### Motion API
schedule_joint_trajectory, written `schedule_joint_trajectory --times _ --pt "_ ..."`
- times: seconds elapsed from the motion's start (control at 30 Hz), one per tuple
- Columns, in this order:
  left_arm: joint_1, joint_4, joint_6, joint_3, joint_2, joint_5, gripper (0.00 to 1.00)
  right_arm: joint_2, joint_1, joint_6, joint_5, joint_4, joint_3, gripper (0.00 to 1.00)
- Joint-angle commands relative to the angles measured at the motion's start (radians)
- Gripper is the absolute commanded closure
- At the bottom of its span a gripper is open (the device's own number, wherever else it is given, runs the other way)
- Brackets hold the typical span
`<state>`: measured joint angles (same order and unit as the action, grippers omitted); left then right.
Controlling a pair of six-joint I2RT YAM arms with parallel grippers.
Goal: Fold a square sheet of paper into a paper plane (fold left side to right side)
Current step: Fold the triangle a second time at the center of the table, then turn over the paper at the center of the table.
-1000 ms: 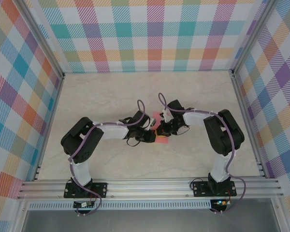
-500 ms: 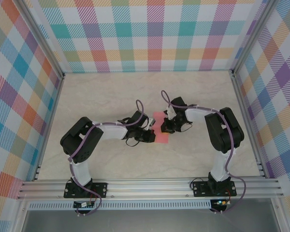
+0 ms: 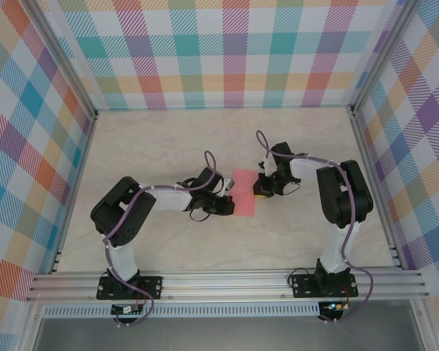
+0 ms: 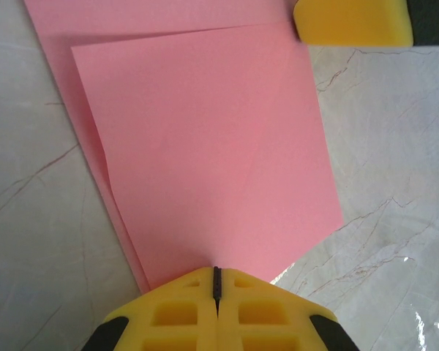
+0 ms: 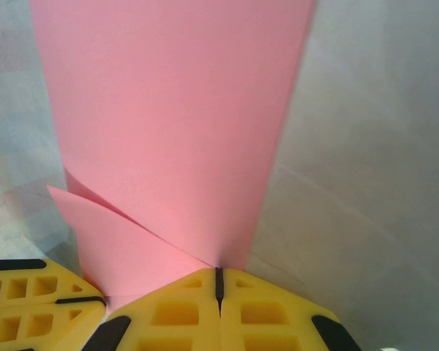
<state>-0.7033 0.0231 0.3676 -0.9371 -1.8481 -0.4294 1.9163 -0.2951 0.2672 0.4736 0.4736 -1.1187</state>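
1. Left gripper, the nearer of the two, is clenched. Its yellow tips are planted on the near left edge of the sheet. I cannot tell whether it nips a layer or only pins the paper down.
2. Right gripper, slightly farther off, is clenched as well, with its tips at a corner on the sheet's right side. Here too I cannot tell a pinch from a press.
3. The pink sheet lies in the middle of the table, between the two grippers and touching both.
4. The sheet is doubled over once. From the left wrist, a top layer lies on a lower one, and a narrow strip of the lower one shows along the left side and a broad stretch beyond the far edge, so the edges do not match.
5. I judge the left-to-right fold laid but skewed, and likely not yet pressed sharp. The sheet has no point and no wings, so most of the plane is left to do.
6. The rail with the arm bases runs along the near edge. The checked walls stand well apart at the far side.
7. What stands in the way is mainly the grippers themselves. They crowd the small sheet, and one probably has to give room before the next fold.
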Motion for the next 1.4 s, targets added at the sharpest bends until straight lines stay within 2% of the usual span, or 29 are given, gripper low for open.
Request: schedule_joint_trajectory --times 0.0,0.1,0.17,0.33,0.47,0.6,0.77,0.9,1.03,1.13,1.2,1.37 --pt "0.024 -0.092 -0.005 0.043 0.007 0.043 1.0 -0.008 0.03 -0.024 -0.042 0.015 -0.007 0.98" --pt "0.024 -0.042 0.019 0.046 0.047 -0.014 0.9 -0.079 0.035 -0.001 -0.032 -0.033 0.032 0.88" --pt "0.024 -0.018 0.032 0.043 0.085 -0.045 0.83 -0.138 0.039 0.018 -0.035 -0.061 0.067 0.77" --pt "0.046 -0.015 0.043 0.039 0.169 -0.035 0.62 -0.28 0.043 0.078 -0.013 -0.14 0.18 0.5" --pt "0.088 0.016 0.058 0.056 0.17 -0.029 0.54 -0.346 0.043 0.151 0.064 -0.243 0.279 0.36" --pt "0.109 0.083 0.07 0.034 0.098 -0.068 0.52 -0.374 0.043 0.221 0.143 -0.338 0.356 0.29" --pt "0.11 0.115 0.064 -0.024 0.004 -0.086 0.52 -0.387 0.041 0.242 0.174 -0.373 0.397 0.28" --pt "0.111 0.12 0.057 -0.066 -0.056 -0.087 0.6 -0.392 0.042 0.236 0.184 -0.359 0.407 0.28" --pt "0.121 0.141 0.051 -0.079 -0.067 -0.083 0.82 -0.371 0.042 0.227 0.186 -0.348 0.398 0.28" --pt "0.128 0.166 0.056 -0.066 -0.054 -0.075 0.95 -0.343 0.042 0.22 0.212 -0.353 0.383 0.28" --pt "0.13 0.179 0.056 -0.053 -0.043 -0.066 0.99 -0.326 0.042 0.221 0.224 -0.364 0.375 0.27" --pt "0.135 0.228 0.071 0.001 0.003 -0.051 1.0 -0.295 0.042 0.244 0.254 -0.413 0.368 0.27"
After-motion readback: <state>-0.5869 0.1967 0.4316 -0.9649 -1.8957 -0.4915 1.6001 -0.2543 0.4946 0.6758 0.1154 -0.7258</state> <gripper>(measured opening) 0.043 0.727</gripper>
